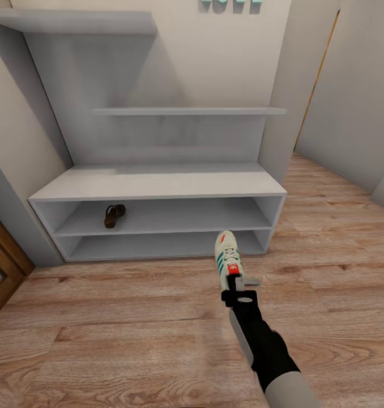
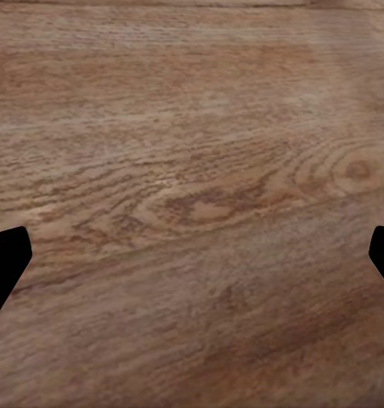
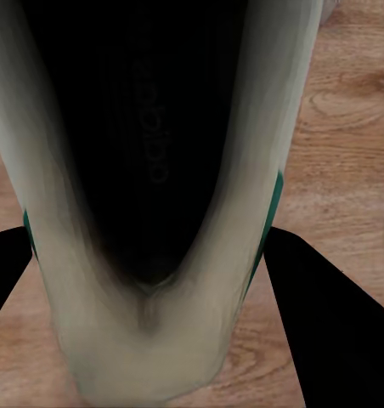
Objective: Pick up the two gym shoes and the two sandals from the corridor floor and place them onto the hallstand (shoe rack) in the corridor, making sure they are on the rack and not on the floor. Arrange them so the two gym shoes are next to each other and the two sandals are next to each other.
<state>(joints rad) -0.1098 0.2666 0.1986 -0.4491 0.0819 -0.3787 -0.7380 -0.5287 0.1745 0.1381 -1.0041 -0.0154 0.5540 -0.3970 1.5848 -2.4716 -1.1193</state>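
Observation:
My right gripper (image 1: pixel 237 281) is shut on the heel of a white gym shoe (image 1: pixel 227 259) with green stripes, held above the corridor floor (image 1: pixel 129 317) just in front of the hallstand (image 1: pixel 158 184), toe toward it. In the right wrist view the gym shoe (image 3: pixel 158 170) shows its dark inside between the black fingers (image 3: pixel 328 323). One brown sandal (image 1: pixel 114 215) lies on the hallstand's upper open shelf, toward its left end. In the left wrist view my left gripper (image 2: pixel 192 263) is open over bare wood floor (image 2: pixel 192 170), with its finger (image 2: pixel 5 263) tips at the frame edges.
Staggered grey wall shelves (image 1: pixel 186 111) rise above the bench, with teal letters (image 1: pixel 231 5) at the top. A brown wooden door (image 1: pixel 2 272) stands at the left. A corridor opening (image 1: pixel 328 113) lies to the right, with open floor in front.

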